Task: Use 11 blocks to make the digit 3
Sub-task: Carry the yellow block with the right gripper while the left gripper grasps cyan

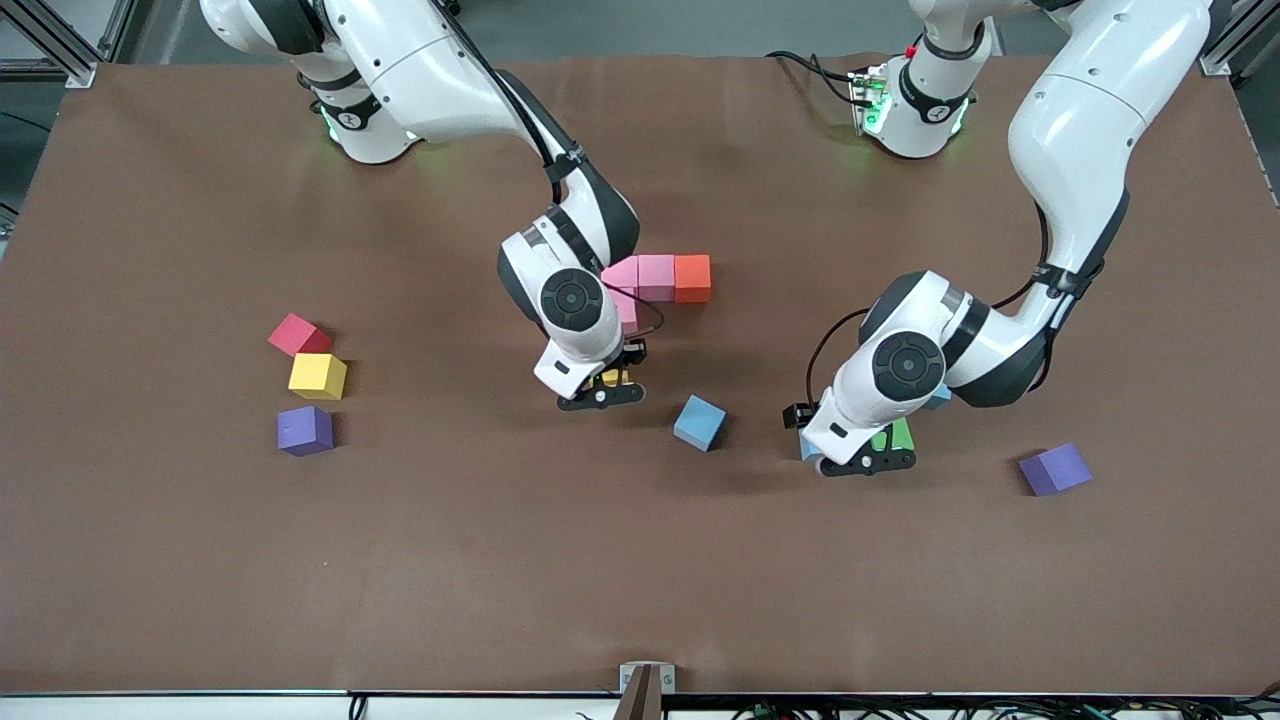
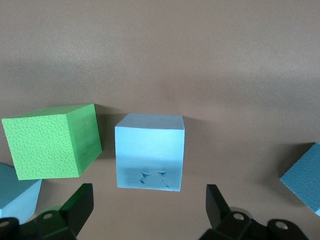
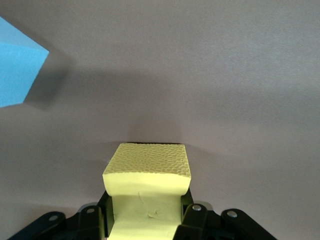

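Right wrist view: right gripper (image 3: 145,220) clamps a yellow block (image 3: 147,185), barely visible in front view centre. Left wrist view: left gripper (image 2: 150,207) spread wide, a light blue block (image 2: 149,157) between its fingers, green block (image 2: 50,142) beside. Started digit 3 (image 1: 660,280), frame centre: pink-pink-orange row running horizontally, another pink below it.

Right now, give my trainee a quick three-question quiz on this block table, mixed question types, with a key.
1. True or false: the right gripper holds a yellow block.
2. The left gripper hangs with open jaws over which block? A green block, B light blue block, C orange block.
3. Which colour are the blocks touching the orange block in the started figure?

Key: 1 true; 2 B; 3 pink.
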Available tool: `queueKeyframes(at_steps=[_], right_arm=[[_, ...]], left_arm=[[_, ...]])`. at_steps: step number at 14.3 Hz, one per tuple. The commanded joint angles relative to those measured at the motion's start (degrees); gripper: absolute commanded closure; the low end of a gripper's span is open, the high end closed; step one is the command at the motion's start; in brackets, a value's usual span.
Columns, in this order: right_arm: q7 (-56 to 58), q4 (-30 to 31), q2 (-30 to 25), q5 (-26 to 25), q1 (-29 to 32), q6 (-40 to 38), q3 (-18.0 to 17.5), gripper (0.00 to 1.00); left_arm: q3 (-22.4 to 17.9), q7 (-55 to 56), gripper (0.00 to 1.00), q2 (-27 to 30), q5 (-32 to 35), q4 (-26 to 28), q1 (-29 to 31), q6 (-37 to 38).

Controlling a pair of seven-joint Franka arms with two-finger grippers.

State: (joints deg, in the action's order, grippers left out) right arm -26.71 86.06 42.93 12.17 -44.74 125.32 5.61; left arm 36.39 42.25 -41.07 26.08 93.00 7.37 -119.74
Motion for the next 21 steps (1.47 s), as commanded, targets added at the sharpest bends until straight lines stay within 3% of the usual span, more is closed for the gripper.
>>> queueKeyframes(at_steps=[1,21], right_arm=[[-2.1,-0.5,0.8,1.0,-1.1,0.8,0.5,0.73],[-3.8,5.0,0.4,0.6,-5.0,-0.1,0.2,0.66]], left_arm=[[0.2,-0.6,0.01,-0.5,1.9,0.0,0.3,-0.8],[-1.1,-0.8,0.01,-3.1,4.1,0.2,0.1,-5.1]])
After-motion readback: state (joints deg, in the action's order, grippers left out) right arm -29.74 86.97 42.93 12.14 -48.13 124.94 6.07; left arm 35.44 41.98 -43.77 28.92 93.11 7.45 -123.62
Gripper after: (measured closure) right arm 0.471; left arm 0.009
